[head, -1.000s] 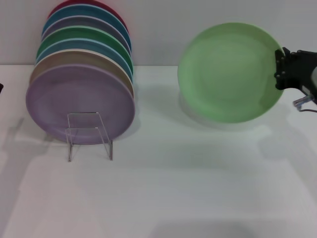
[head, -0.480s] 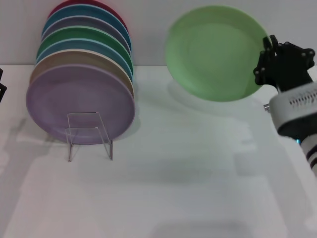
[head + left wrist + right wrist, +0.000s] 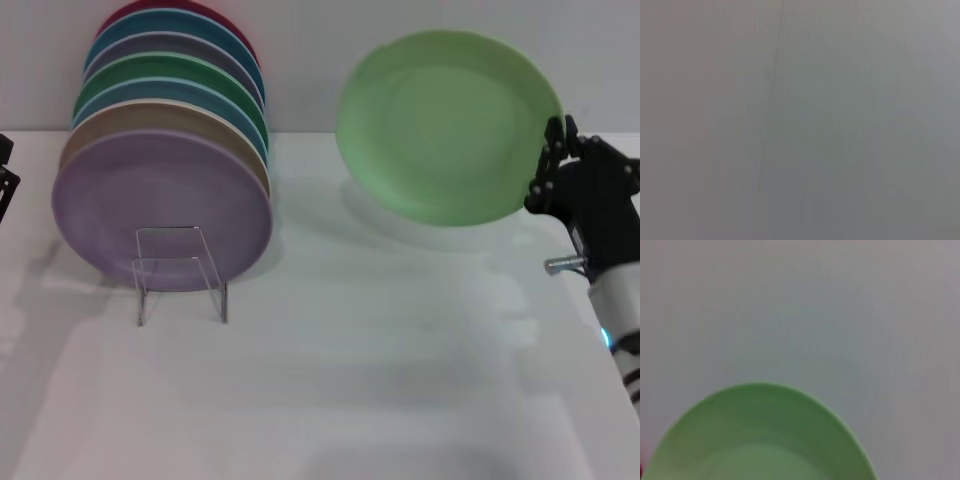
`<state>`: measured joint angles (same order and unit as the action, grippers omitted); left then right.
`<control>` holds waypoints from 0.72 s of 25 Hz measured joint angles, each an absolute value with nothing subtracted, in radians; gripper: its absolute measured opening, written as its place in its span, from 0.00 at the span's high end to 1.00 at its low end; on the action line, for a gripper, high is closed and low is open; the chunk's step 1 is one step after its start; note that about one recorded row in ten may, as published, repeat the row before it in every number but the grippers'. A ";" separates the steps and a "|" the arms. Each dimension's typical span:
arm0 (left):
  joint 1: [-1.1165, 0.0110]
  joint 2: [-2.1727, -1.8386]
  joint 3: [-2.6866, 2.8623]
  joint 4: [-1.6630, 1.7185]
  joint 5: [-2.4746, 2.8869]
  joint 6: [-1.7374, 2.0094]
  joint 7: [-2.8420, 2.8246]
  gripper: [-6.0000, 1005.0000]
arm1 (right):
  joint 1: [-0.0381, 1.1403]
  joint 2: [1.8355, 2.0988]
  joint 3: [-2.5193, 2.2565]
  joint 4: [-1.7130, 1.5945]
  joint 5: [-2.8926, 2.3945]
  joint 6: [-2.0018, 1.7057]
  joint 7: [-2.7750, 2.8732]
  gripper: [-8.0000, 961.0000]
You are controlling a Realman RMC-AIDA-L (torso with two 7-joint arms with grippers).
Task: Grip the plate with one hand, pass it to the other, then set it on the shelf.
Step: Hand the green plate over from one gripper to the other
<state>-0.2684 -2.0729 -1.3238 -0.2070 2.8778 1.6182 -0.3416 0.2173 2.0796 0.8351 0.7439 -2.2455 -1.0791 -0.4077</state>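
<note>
At the near right the right arm's banded silver wrist comes up from the edge of the head view, and its black right tool is closed on the right-hand rim of the plate. Nearer the middle and to the left, the shelf stands on the white surface, a small clear stand with thin bent legs. Touching it from behind is the lilac plate, which leans upright as the front of a row of plates stacked on edge toward the far left: tan, pale blue, dark green, grey-violet, teal and a red one at the very back. At the left edge of the head view, level with that row, only a sliver of the left tool shows, and whether it is open or closed cannot be told. Farther back on the right, the plate is held clear of the surface, tilted with its hollow face toward the camera, in front of the pale wall, well apart from the shelf. The right wrist view shows the plate's curved rim against that plain wall.
</note>
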 joint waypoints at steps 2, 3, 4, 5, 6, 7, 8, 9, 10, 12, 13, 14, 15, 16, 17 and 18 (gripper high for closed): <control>-0.266 -2.073 -1.302 -0.207 2.878 1.628 -0.361 0.28 | 0.231 2.081 0.829 0.696 -2.260 -1.108 -0.348 0.97; -0.264 -2.073 -1.284 -0.207 2.878 1.637 -0.369 0.28 | 0.247 2.082 0.821 0.644 -2.272 -1.137 -0.290 0.97; -0.262 -2.073 -1.261 -0.207 2.878 1.653 -0.376 0.28 | 0.262 2.083 0.811 0.600 -2.277 -1.161 -0.237 0.97; -0.260 -2.073 -1.242 -0.207 2.878 1.665 -0.379 0.28 | 0.274 2.084 0.798 0.561 -2.278 -1.184 -0.200 0.97; -0.256 -2.073 -1.213 -0.207 2.878 1.685 -0.380 0.28 | 0.287 2.085 0.785 0.526 -2.278 -1.208 -0.166 0.97; -0.251 -2.072 -1.197 -0.207 2.878 1.695 -0.381 0.28 | 0.293 2.087 0.774 0.501 -2.278 -1.226 -0.145 0.97; -0.245 -2.072 -1.177 -0.207 2.878 1.708 -0.381 0.29 | 0.294 2.088 0.766 0.487 -2.277 -1.243 -0.133 0.97; -0.235 -2.072 -1.145 -0.208 2.878 1.723 -0.384 0.29 | 0.293 2.089 0.756 0.477 -2.277 -1.256 -0.125 0.97; -0.233 -2.072 -1.138 -0.208 2.878 1.725 -0.385 0.29 | 0.291 2.089 0.743 0.475 -2.277 -1.271 -0.124 0.97; -0.221 -2.073 -1.096 -0.210 2.878 1.737 -0.389 0.29 | 0.285 2.089 0.716 0.474 -2.278 -1.302 -0.124 0.96; -0.221 -2.073 -1.096 -0.210 2.878 1.737 -0.389 0.29 | 0.280 2.089 0.706 0.474 -2.278 -1.316 -0.124 0.96; -0.214 -2.073 -1.069 -0.213 2.878 1.740 -0.391 0.29 | 0.275 2.089 0.697 0.475 -2.278 -1.328 -0.125 0.96; -0.207 -2.075 -1.016 -0.218 2.878 1.741 -0.391 0.29 | 0.269 2.088 0.686 0.476 -2.280 -1.337 -0.125 0.96; -0.206 -2.076 -0.990 -0.220 2.878 1.740 -0.390 0.29 | 0.265 2.088 0.675 0.477 -2.281 -1.346 -0.125 0.96; -0.207 -2.076 -0.966 -0.221 2.878 1.736 -0.388 0.29 | 0.259 2.088 0.651 0.479 -2.282 -1.361 -0.127 0.96; -0.209 -2.077 -0.946 -0.222 2.878 1.729 -0.386 0.29 | 0.259 2.088 0.651 0.479 -2.282 -1.361 -0.127 0.96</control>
